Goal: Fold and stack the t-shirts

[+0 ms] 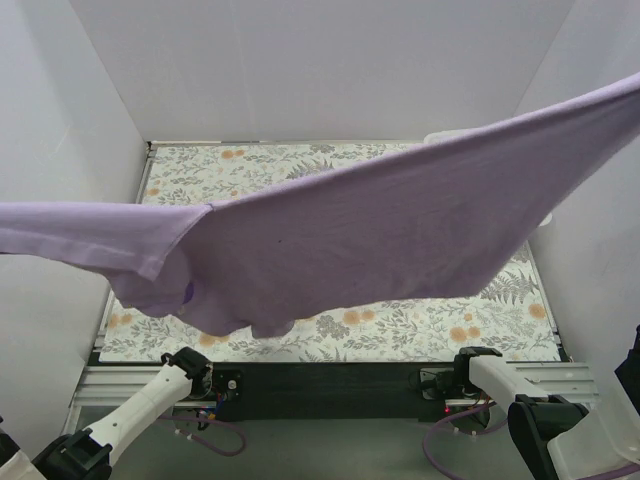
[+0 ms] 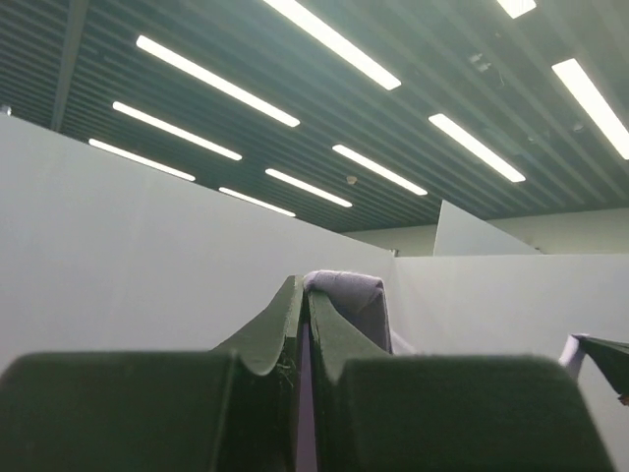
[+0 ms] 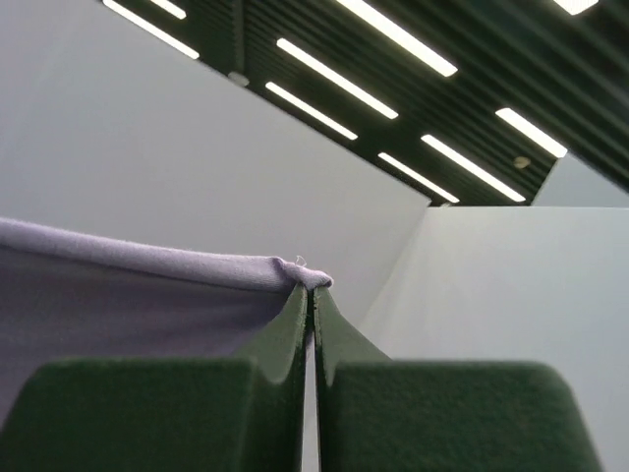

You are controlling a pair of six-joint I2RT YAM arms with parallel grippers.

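Observation:
The lavender-purple t-shirt [image 1: 380,230] hangs in the air, stretched wide across the top view from the left edge to the upper right corner, high above the table. Its lower edge sags at the lower left. Both grippers are outside the top view. In the left wrist view my left gripper [image 2: 305,291] is shut on a bunched fold of the t-shirt [image 2: 352,291] and points up at the ceiling. In the right wrist view my right gripper [image 3: 314,291] is shut on the hem of the t-shirt [image 3: 147,295], which runs taut to the left.
A floral-patterned mat [image 1: 400,330] covers the table below the cloth. White walls enclose the table on three sides. A corner of a white container [image 1: 437,138] shows at the back right, mostly hidden by the cloth. The arm bases [image 1: 190,365] stand at the near edge.

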